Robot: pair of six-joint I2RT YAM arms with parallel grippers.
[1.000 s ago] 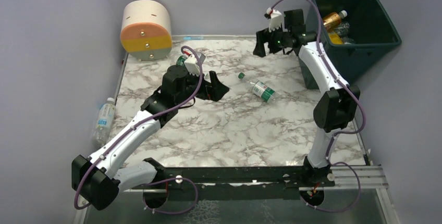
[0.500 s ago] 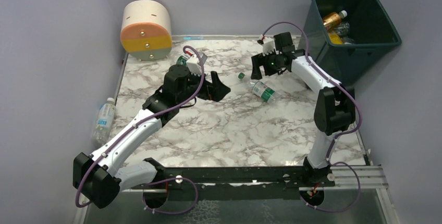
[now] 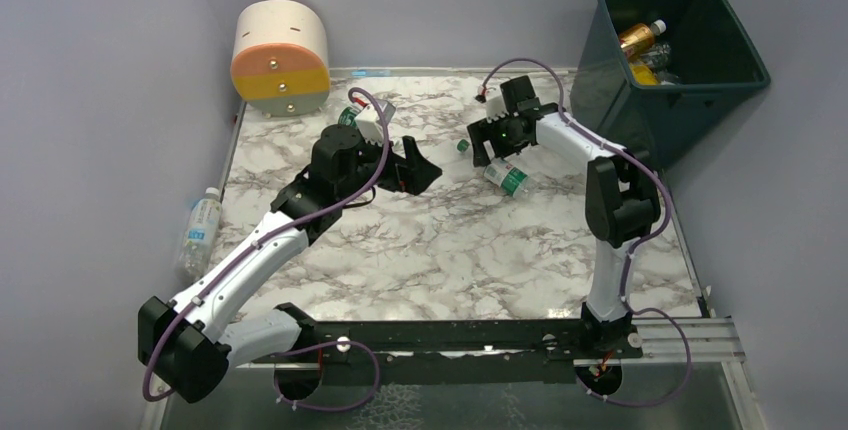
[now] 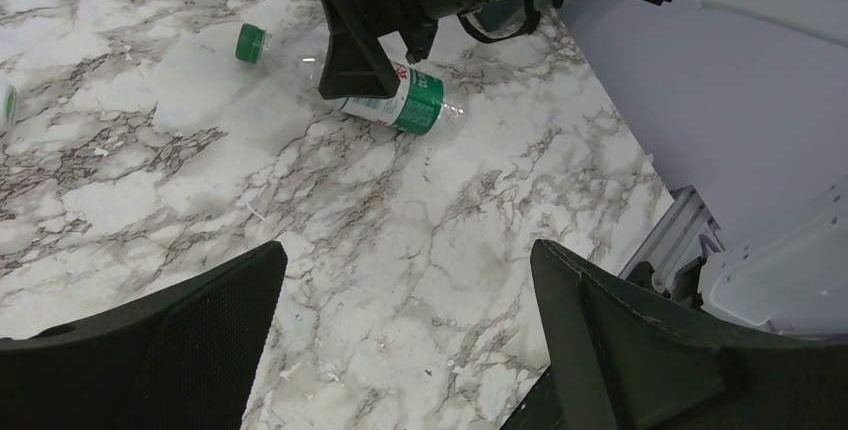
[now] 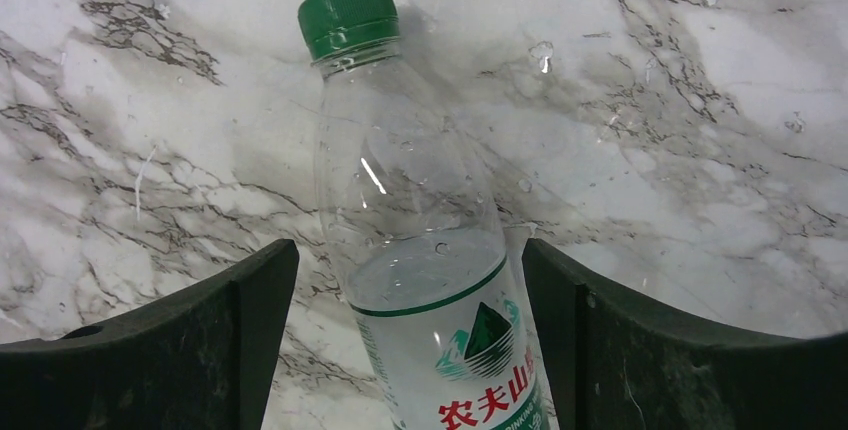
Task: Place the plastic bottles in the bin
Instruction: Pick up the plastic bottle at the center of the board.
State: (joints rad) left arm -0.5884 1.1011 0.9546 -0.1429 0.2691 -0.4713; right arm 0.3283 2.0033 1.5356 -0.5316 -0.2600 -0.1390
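Right gripper (image 5: 410,275) hovers over the clear green-capped plastic bottle (image 5: 415,220) lying flat, jaws apart on either side, probably not touching. Left gripper (image 3: 415,165) gapes wide near it, and the dark teal square bin (image 3: 700,110) sits beyond.

From the right wrist cam the green-capped bottle (image 5: 420,240) ran off the bottom edge halfway through its label, so the base wasn't in shot. Overhead, the right gripper (image 3: 487,155) covered that bottle's neck. A second bottle (image 3: 349,116) sat mostly hidden behind the left arm (image 3: 335,155), just a green bit poking out. The bottles (image 3: 640,45) inside the bin (image 3: 700,87) were too small and overlapped to count, maybe three. In the left wrist view a green scrap (image 4: 5,105) got chopped by the left edge.
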